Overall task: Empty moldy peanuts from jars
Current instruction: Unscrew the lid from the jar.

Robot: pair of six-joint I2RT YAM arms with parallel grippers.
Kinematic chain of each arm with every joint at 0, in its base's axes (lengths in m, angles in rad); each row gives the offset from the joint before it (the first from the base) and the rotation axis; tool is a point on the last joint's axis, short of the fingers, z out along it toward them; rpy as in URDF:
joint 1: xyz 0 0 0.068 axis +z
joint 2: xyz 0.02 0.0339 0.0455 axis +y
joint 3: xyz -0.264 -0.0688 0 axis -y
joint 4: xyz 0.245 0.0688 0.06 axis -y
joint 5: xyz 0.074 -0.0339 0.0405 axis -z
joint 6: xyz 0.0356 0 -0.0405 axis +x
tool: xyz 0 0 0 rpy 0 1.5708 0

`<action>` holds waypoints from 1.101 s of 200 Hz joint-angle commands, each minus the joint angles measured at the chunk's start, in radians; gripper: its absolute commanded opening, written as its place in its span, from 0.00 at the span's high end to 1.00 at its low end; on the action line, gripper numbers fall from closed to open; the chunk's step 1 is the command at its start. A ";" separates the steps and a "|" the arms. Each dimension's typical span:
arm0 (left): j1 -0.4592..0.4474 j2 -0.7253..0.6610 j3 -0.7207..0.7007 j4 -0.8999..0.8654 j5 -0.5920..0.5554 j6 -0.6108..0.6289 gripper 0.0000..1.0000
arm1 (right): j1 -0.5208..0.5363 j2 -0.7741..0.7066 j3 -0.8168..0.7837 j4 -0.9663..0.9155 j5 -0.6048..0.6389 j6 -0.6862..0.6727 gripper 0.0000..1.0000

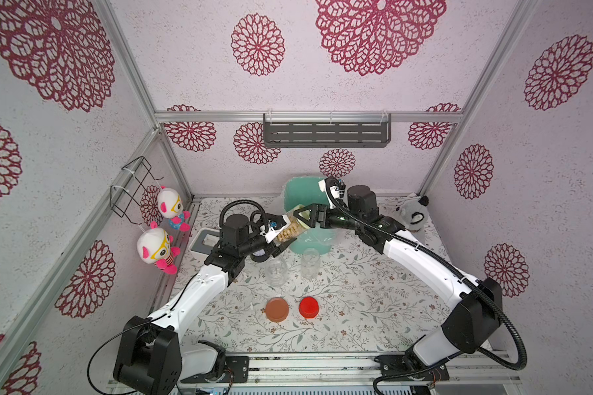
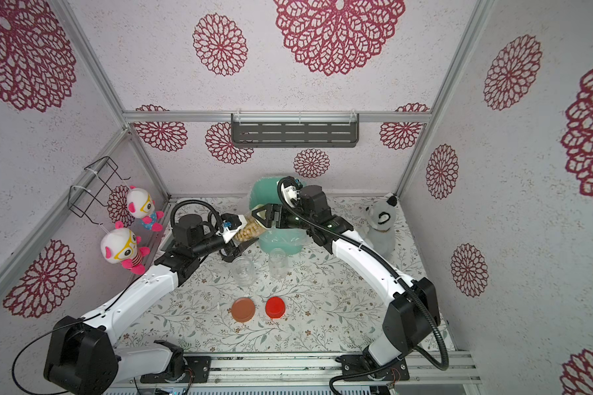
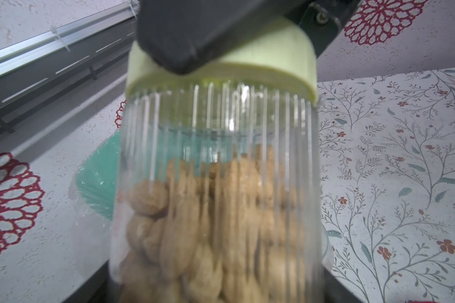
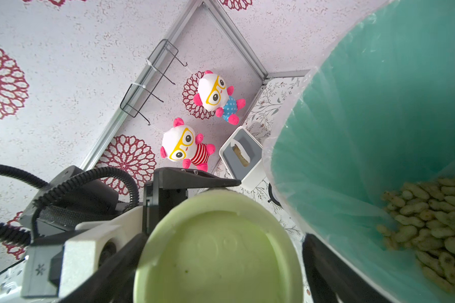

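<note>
Clear ribbed plastic packed with tan peanuts (image 1: pixel 285 234): that's the one full jar (image 1: pixel 290 228) in both top views, held off the counter (image 1: pixel 356 307) just beside the teal bin (image 1: pixel 302 189). The left hand (image 1: pixel 281 241) is grasping its base end. The long axis runs left to right, lid end aimed straight at the right hand (image 1: pixel 302 219), which is the nearer one to that cap. An empty jar (image 1: pixel 276 270) and a second empty jar (image 1: pixel 310 263) stand uncapped nearer us. A brown-orange lid (image 1: pixel 277 308) and a red lid (image 1: pixel 308 307) lie toward the front.

Over to the left wrist: the peanuts sit slumped toward the base, with an air gap under the pale yellow-green lid (image 3: pixel 273 60). A black finger (image 3: pixel 195 31) of the right hand laps over the cap's side.

Right wrist now: the lid fills the view between two fingers, one against it, the other showing a sliver of gap. Not pinched yet, still closing. Loose peanuts already lie in the bin.

My read: unscrewing comes next, a twist about that axis.
</note>
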 commanded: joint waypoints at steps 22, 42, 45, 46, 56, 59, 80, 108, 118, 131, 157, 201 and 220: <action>-0.007 -0.039 0.011 0.101 0.018 0.005 1.00 | 0.005 -0.014 0.035 0.009 -0.019 -0.020 0.16; -0.008 -0.039 0.010 0.101 0.018 0.005 1.00 | 0.005 -0.017 0.032 0.007 -0.025 -0.025 0.22; -0.008 -0.039 0.011 0.101 0.018 0.005 1.00 | 0.005 -0.018 0.032 0.006 -0.026 -0.028 0.23; -0.008 -0.039 0.011 0.101 0.018 0.005 1.00 | 0.005 -0.018 0.032 0.006 -0.027 -0.028 0.23; -0.007 -0.039 0.011 0.101 0.017 0.003 1.00 | 0.003 -0.021 0.030 0.003 -0.026 -0.035 0.24; -0.008 -0.040 0.011 0.101 0.017 0.003 1.00 | 0.003 -0.022 0.029 0.002 -0.023 -0.041 0.25; -0.006 -0.042 0.013 0.094 0.025 -0.002 1.00 | 0.001 -0.038 0.014 0.010 -0.024 -0.082 0.35; -0.002 -0.041 0.028 0.057 0.060 0.000 1.00 | -0.016 -0.090 -0.072 0.090 -0.067 -0.218 0.45; -0.001 -0.041 0.031 0.050 0.071 0.000 1.00 | -0.026 -0.106 -0.098 0.115 -0.099 -0.281 0.49; 0.002 -0.040 0.041 0.031 0.090 0.000 1.00 | -0.040 -0.119 -0.116 0.122 -0.152 -0.368 0.51; 0.006 -0.035 0.061 -0.013 0.144 -0.002 1.00 | -0.072 -0.133 -0.135 0.114 -0.257 -0.539 0.53; 0.008 -0.023 0.094 -0.089 0.217 0.005 1.00 | -0.125 -0.138 -0.136 0.060 -0.452 -0.831 0.54; 0.012 -0.018 0.103 -0.111 0.239 0.007 1.00 | -0.137 -0.123 -0.103 -0.044 -0.477 -0.966 0.54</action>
